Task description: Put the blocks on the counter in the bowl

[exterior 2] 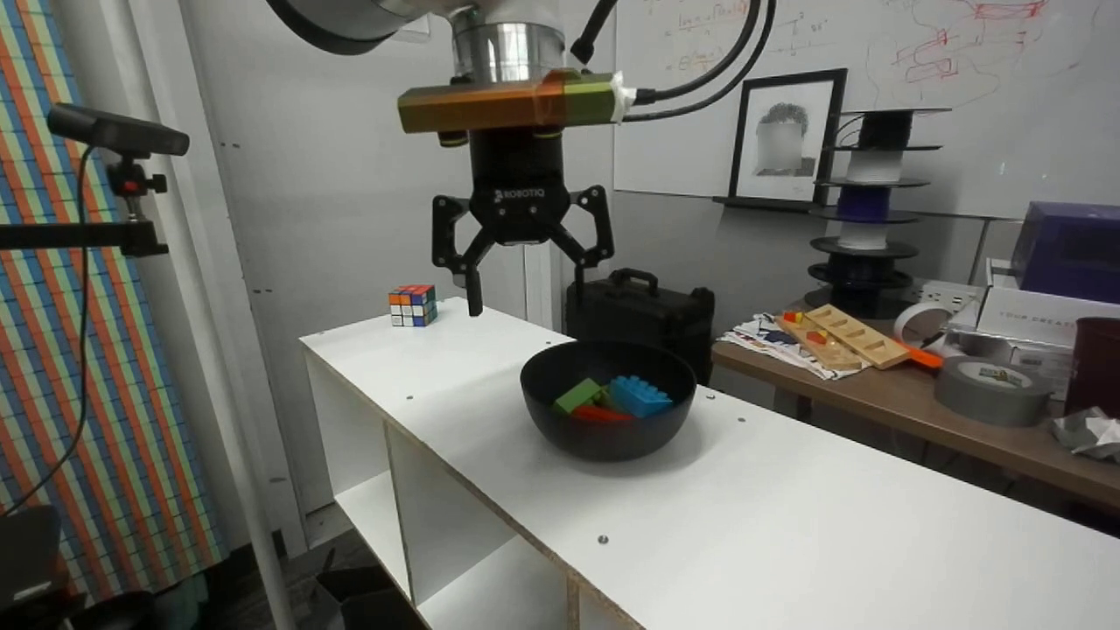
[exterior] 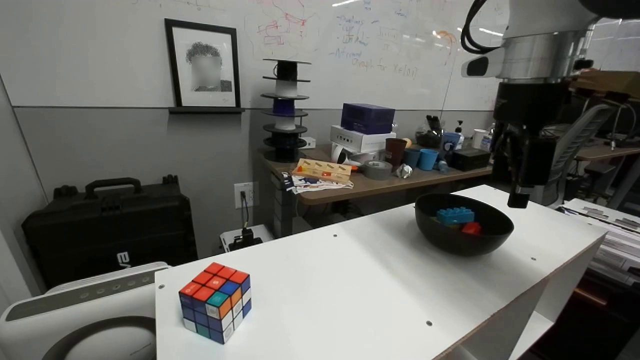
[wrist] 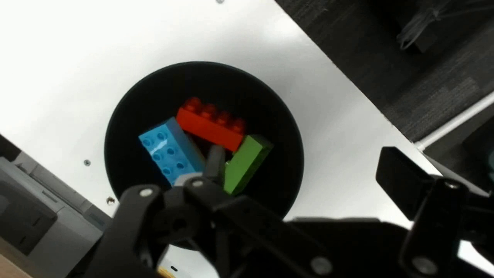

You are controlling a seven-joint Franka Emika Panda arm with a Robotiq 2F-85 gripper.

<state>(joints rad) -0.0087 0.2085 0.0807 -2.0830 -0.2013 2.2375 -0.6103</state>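
The black bowl [exterior: 462, 245] stands on the white counter [exterior: 320, 305], and both also show in an exterior view, the bowl [exterior 2: 612, 442] and the counter [exterior 2: 787, 525]. In the bowl lie a light blue block [wrist: 170, 152], a red block [wrist: 210, 127] and a green block [wrist: 247, 164]. A yellow block is hidden or out of view. My gripper [exterior 2: 527, 293] is open and empty, pointing down, above the bowl's height. In the wrist view my gripper [wrist: 307, 170] has one finger in front of the bowl and the other over bare counter.
A multicoloured puzzle cube [exterior: 216, 301] sits at the counter's end, also in an exterior view [exterior 2: 412, 305]. A cluttered wooden workbench [exterior: 345, 192] stands behind the counter. A black case [exterior: 110, 220] stands beyond the counter. A camera on a stand [exterior 2: 118, 131] is beside it.
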